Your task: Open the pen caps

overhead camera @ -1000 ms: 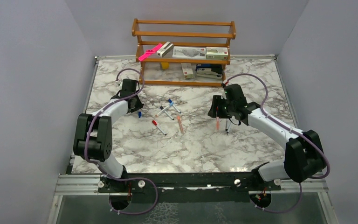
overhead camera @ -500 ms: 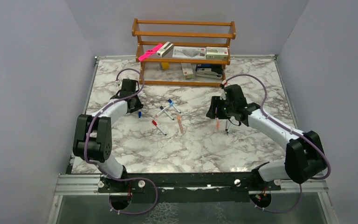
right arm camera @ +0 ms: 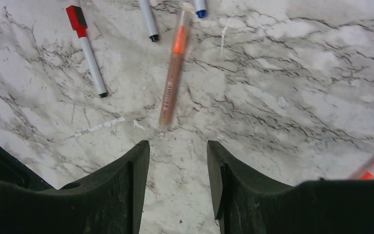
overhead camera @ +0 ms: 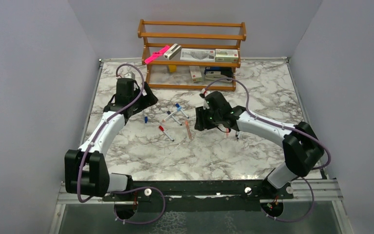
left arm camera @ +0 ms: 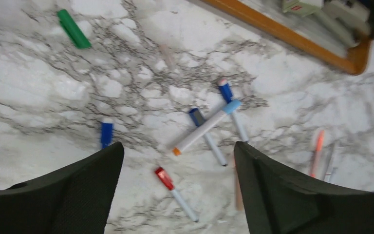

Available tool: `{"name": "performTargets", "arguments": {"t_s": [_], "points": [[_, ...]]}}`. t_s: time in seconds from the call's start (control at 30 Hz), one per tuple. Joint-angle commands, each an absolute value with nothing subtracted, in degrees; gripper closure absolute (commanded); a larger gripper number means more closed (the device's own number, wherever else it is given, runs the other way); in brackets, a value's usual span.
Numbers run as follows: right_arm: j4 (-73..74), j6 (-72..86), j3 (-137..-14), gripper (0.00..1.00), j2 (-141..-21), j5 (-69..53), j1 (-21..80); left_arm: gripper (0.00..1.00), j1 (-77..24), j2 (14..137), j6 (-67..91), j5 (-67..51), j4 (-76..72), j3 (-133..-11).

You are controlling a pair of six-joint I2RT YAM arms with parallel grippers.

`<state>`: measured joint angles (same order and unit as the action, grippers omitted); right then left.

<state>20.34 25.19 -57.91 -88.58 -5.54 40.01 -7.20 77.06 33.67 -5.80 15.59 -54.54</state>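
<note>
The pens [overhead camera: 173,118] lie scattered at the middle of the worktop [overhead camera: 214,156] in the top view. The left wrist view shows a red pen [left arm camera: 175,192] at lower centre. Above it are two blue pens [left arm camera: 226,92], crossed by a third pen with a light-blue end. An orange pen [right arm camera: 173,68] lies to the right of the cluster. A loose blue cap [left arm camera: 106,132] lies left of the cluster, and a green cap [left arm camera: 74,29] sits at that view's upper left. The left fingers [left arm camera: 78,190] stand wide apart and empty above the worktop, to the left of the cluster. The right fingers [right arm camera: 126,180] are parted by a narrow gap, holding nothing, just below the orange pen in their own view. A wooden shelf [overhead camera: 192,36] stands at the top of the top view.
</note>
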Motion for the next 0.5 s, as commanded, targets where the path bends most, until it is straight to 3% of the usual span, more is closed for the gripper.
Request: {"name": "performTargets", "arguments": {"t_s": [0.0,0.1,0.47], "points": [[21.89,24.31,-63.29,0.54,-95.04,0.43,43.14,0.04,-7.03,74.42,33.37,-13.05,16.82,-53.01],[25.56,24.20,-68.72,0.59,-100.87,3.62,44.86,0.01,-7.03,73.46,33.04,-14.98,18.39,-52.94],[28.17,26.09,-76.48,0.59,-111.27,7.63,48.18,0.01,-7.00,67.18,34.10,-17.07,17.46,-49.03]]}}
